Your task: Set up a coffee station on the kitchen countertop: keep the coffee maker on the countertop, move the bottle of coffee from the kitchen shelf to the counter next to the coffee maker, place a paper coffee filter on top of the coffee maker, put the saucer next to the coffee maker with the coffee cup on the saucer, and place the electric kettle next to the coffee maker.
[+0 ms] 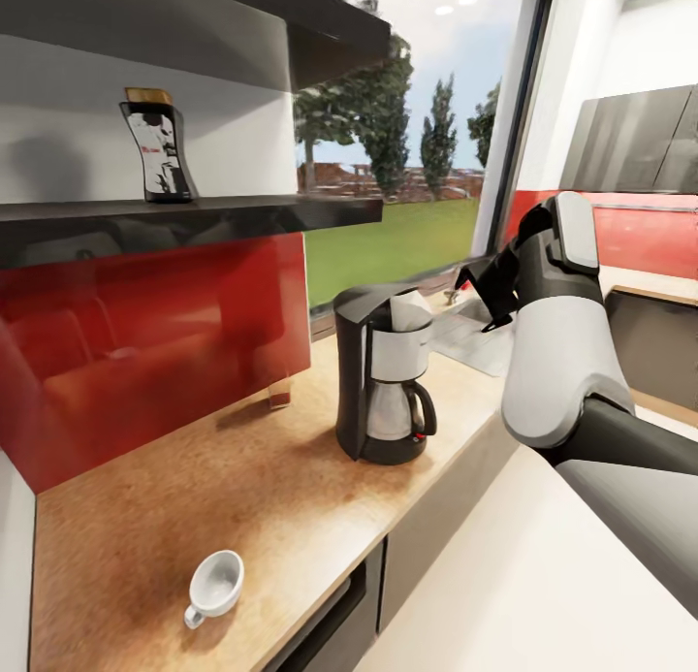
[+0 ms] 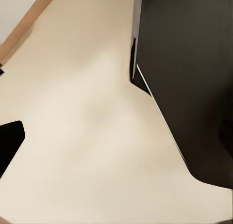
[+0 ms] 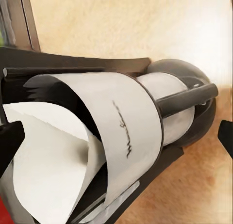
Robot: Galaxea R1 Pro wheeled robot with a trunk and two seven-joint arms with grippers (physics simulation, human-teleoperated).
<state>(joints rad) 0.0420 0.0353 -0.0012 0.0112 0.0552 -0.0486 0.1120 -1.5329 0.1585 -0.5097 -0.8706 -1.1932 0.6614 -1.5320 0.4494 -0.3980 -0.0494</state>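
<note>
One bottle of coffee (image 1: 158,146) stands on the kitchen shelf (image 1: 194,213), its black-white-red label too blurred to read. One coffee maker (image 1: 383,373) on the kitchen countertop (image 1: 194,497) carries one paper coffee filter (image 1: 410,310) on top; one coffee cup (image 1: 214,586) stands upright nearby. Right gripper's (image 1: 482,294) jaws: cannot tell.

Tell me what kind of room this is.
Most likely a home kitchen: a tall black drip coffee maker and small white ceramic cup stand on a tan wood-grain countertop, backed by a glossy red splashback.
</note>
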